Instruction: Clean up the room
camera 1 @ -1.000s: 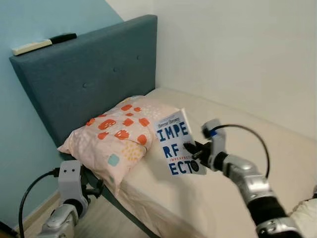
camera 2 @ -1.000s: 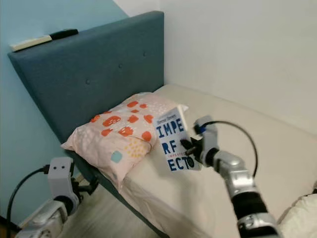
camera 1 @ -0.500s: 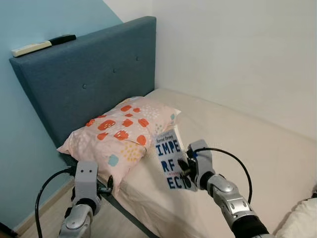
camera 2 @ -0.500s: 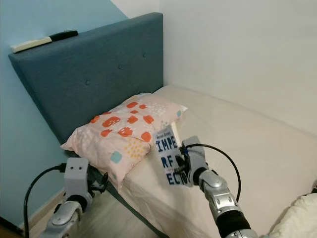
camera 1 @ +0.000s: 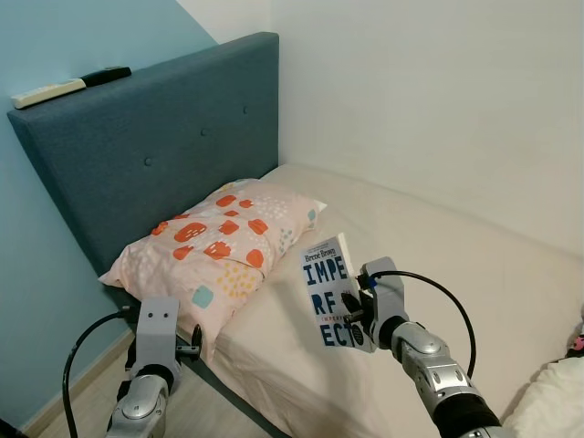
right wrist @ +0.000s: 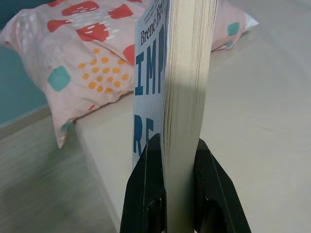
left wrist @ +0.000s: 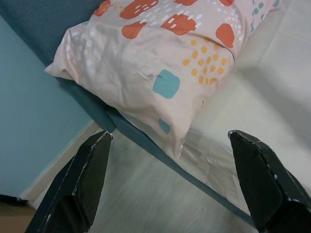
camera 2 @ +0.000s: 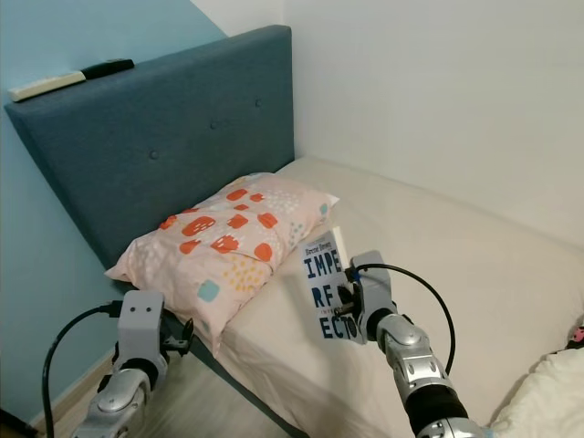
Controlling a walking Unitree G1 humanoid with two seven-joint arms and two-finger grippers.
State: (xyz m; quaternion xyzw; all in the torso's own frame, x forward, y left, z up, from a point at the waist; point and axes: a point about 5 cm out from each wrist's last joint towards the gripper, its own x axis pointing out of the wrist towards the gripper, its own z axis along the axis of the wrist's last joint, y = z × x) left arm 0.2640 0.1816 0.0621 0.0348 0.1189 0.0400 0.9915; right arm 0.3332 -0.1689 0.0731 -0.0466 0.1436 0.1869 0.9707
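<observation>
Book [camera 1: 329,294] clamped between my right gripper [right wrist: 171,187] fingers: paper, smooth white cover with blue print, slight sheen; page block cream, matt, finely ribbed along the edge. My fingers [right wrist: 146,194]: black plastic, smooth, semi-gloss. Arm behind them: brushed silver metal.

Pillow [camera 1: 214,246] ahead of my left gripper [left wrist: 170,184]: soft cotton-like cloth, matt, pale pink with orange and teal print, lightly creased. Sheet [camera 1: 438,265] under the book: cream cloth, matt, faint wrinkles. Headboard [camera 1: 146,146] beyond the pillow: blue woven fabric, buttoned, matt. Floor [left wrist: 146,204] below my left fingers: pale wood-look boards, low sheen. Walls: painted, matt.
</observation>
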